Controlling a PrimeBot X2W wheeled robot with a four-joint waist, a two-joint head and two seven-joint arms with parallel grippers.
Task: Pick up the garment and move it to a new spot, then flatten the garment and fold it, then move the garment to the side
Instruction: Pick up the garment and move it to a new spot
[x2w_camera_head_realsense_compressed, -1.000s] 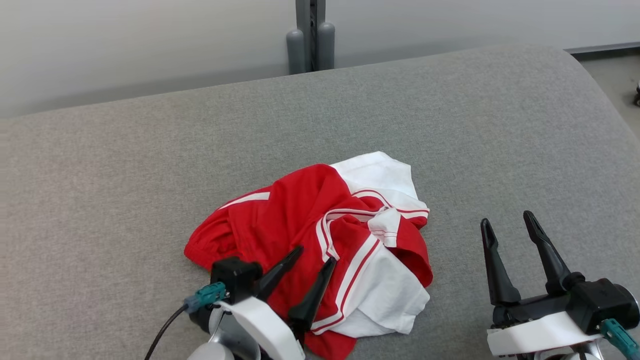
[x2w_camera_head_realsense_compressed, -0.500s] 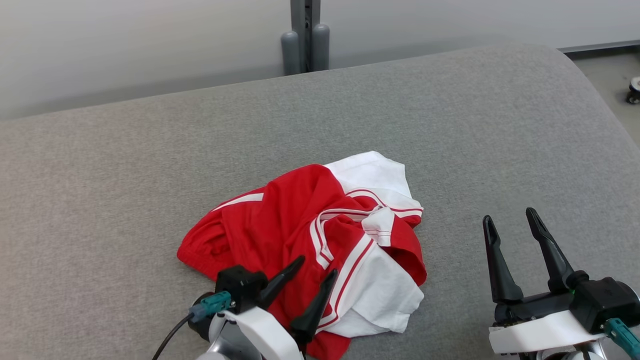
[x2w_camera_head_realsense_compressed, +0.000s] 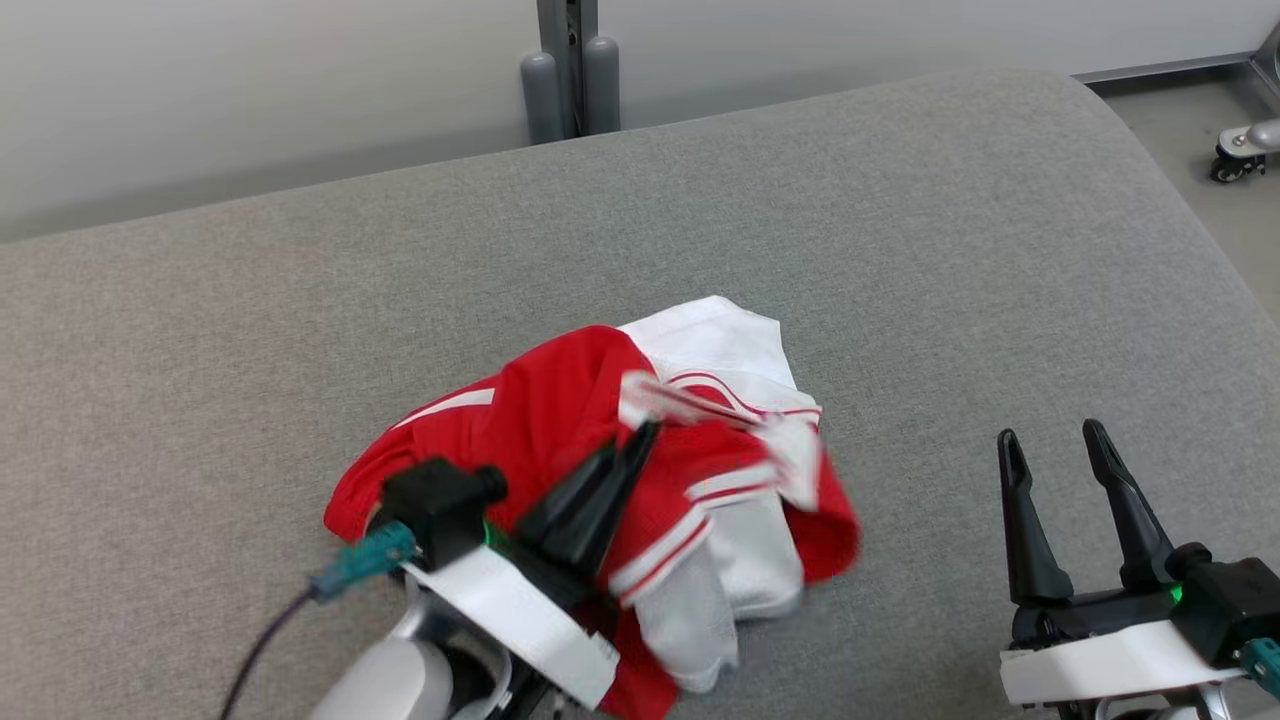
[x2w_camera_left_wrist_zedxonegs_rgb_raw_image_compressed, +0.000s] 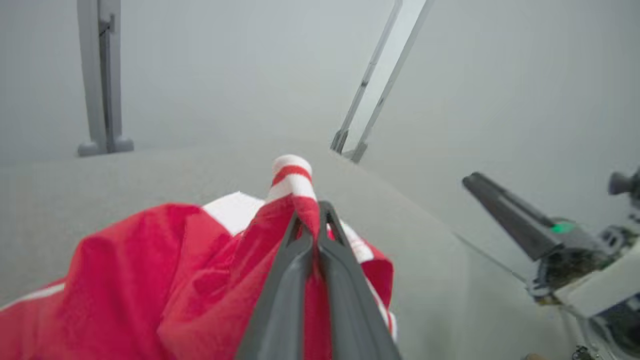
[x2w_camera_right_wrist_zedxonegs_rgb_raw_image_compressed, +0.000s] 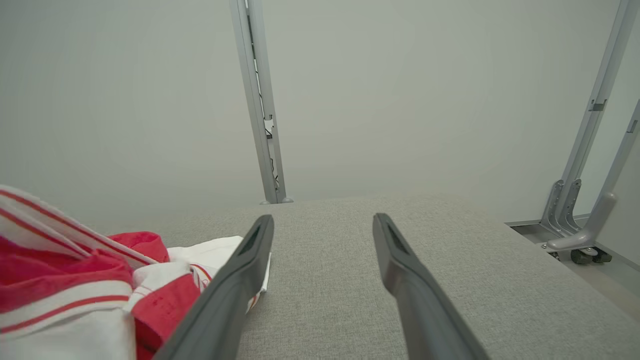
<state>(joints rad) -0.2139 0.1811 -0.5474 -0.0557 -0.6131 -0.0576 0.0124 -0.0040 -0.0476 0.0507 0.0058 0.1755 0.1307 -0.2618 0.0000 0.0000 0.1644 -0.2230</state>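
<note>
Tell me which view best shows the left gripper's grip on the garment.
The left wrist view: the left gripper is shut on a striped fold of the red-and-white garment, seen close up. The head view shows that grip blurred from above; the right wrist view shows the garment's crumpled side.

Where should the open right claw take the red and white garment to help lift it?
Grip the white panel on the right side of the garment, coming in low from the robot's right. It hangs loose facing the open right claw, apart from the striped fold the left claw is shut on, so two spread holds seem likely.
</note>
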